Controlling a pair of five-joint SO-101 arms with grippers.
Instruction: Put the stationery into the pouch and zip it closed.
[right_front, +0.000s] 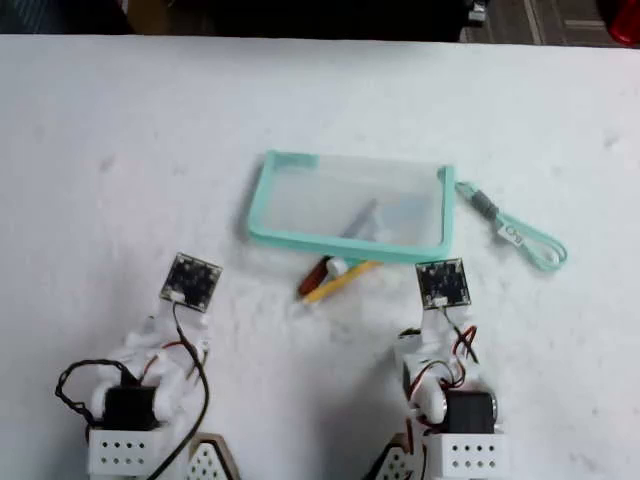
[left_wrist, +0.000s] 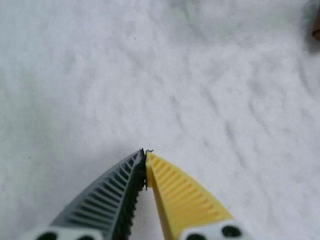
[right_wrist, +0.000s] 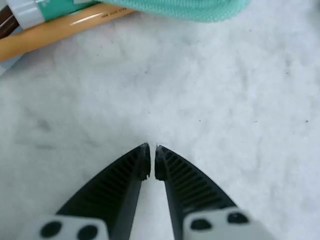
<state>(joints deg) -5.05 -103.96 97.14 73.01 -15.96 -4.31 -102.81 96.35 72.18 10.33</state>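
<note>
Centre of the high view on the white bench (right_front: 120, 130), teal-edged clear pouch (right_front: 340, 240), yellow pencil (right_front: 345, 281) and brown marker (right_front: 313, 278) just beside its lower edge, left claw (left_wrist: 145, 156) and right claw (right_wrist: 152, 156) both closed, empty, lower in frame

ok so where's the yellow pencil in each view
high view: yellow pencil lies just outside the pouch's near teal edge, beside a brown pen.
left wrist view: not in it.
right wrist view: the pencil lies ahead of the right gripper, close to the pouch's edge.
shared landmark: the teal pouch edge, in the high and right wrist views.
</note>
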